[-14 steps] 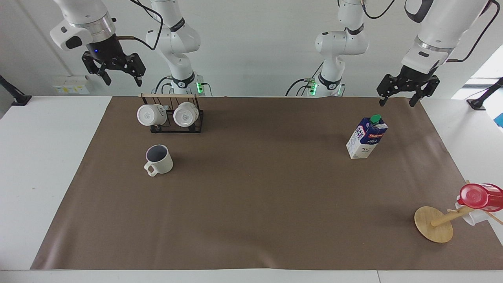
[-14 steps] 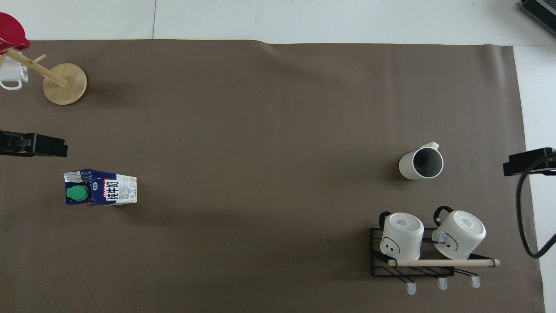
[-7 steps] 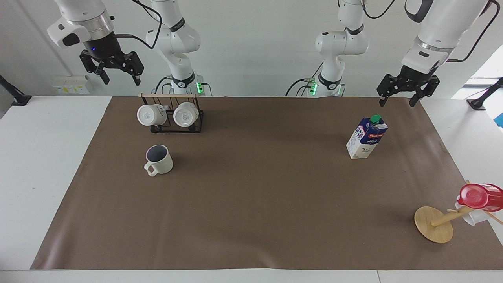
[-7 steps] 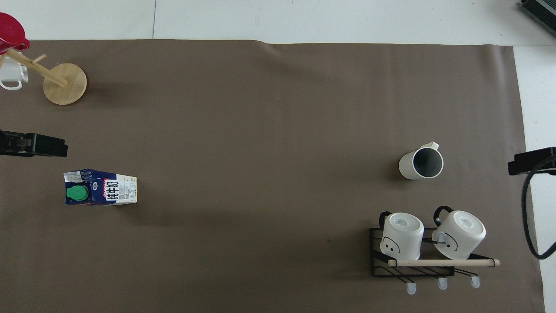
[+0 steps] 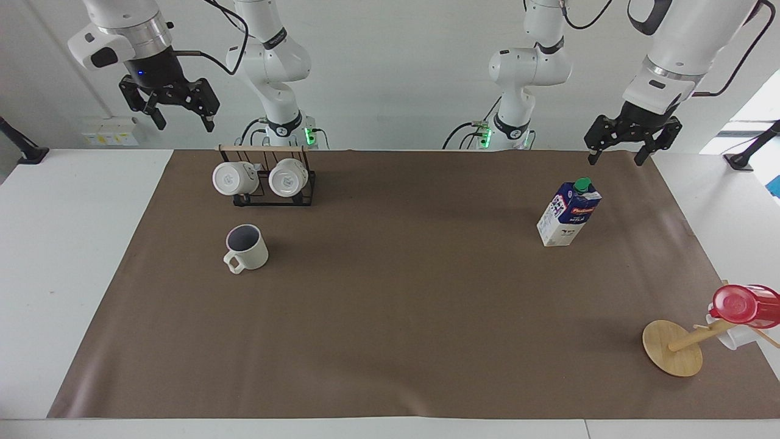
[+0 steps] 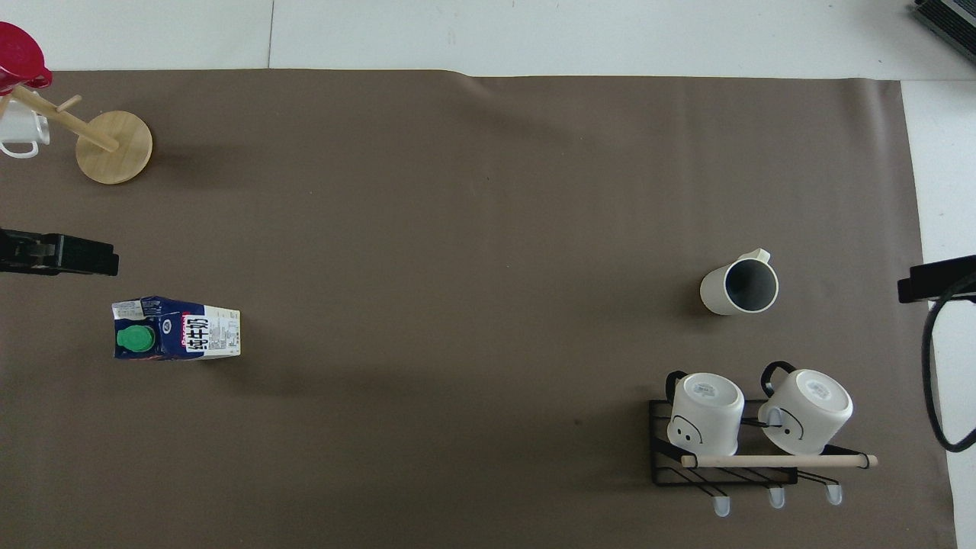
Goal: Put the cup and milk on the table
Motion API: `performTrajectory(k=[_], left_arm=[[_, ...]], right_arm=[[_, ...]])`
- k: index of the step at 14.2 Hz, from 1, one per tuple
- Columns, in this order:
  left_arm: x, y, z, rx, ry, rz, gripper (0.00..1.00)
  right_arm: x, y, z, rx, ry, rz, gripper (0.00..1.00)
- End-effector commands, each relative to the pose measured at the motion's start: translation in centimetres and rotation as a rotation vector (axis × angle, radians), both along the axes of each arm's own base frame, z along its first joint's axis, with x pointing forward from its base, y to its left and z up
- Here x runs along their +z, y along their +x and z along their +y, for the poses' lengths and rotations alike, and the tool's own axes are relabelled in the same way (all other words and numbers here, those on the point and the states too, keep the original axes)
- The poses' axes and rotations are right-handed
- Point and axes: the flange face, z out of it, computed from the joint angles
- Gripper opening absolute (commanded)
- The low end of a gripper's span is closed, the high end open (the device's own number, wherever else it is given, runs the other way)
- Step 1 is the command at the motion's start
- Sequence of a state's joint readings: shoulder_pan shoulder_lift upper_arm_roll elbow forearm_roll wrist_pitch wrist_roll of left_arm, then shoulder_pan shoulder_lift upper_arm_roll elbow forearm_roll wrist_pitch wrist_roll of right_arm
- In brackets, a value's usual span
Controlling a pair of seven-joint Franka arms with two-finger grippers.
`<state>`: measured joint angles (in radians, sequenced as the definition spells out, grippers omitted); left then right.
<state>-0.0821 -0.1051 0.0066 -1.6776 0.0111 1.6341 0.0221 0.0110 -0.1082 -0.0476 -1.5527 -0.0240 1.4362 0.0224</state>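
Note:
The cup (image 5: 247,247) (image 6: 740,287), cream-white with a dark inside, stands upright on the table's brown sheet (image 5: 390,317) (image 6: 457,229) toward the right arm's end. Upright toward the left arm's end is the milk (image 5: 568,213) (image 6: 177,329), a blue-and-white carton with a green cap. My right gripper (image 5: 183,124) hangs high in the air over the table's edge at its own end, open and holding nothing. My left gripper (image 5: 615,160) hangs open above the sheet's corner close to the milk, apart from it.
A black wire rack (image 5: 268,194) (image 6: 724,473) with two white mugs on their sides sits between the cup and the robots. A wooden disc stand (image 5: 673,347) (image 6: 114,145) carrying a red cup (image 5: 740,305) stands farthest from the robots, at the left arm's end.
My right gripper has barely moved, still open. The left arm, the cup and the milk have not moved.

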Motion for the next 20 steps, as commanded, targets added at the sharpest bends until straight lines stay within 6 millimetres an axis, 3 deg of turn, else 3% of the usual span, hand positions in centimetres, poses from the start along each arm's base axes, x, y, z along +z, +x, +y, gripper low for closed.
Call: performTrajectory(k=[1, 10, 13, 17, 20], left_arm=[[0.7, -0.3, 0.2, 0.009, 0.011, 0.004, 1.00], [0.7, -0.3, 0.2, 0.009, 0.011, 0.004, 1.00], [0.7, -0.3, 0.2, 0.009, 0.011, 0.004, 1.00], [0.7, -0.4, 0.1, 0.008, 0.011, 0.005, 1.00], [0.7, -0.3, 0.1, 0.006, 0.011, 0.004, 1.00]], right_arm=[[-0.7, -0.1, 0.2, 0.004, 0.011, -0.006, 1.00], [-3.5, 0.4, 0.9, 0.001, 0.005, 0.024, 1.00], [-5.6, 1.3, 2.5, 0.029, 0.003, -0.019, 1.00], [-10.9, 2.3, 4.6, 0.039, 0.004, -0.020, 1.00], [-13.6, 2.5, 4.6, 0.039, 0.005, -0.028, 1.00]])
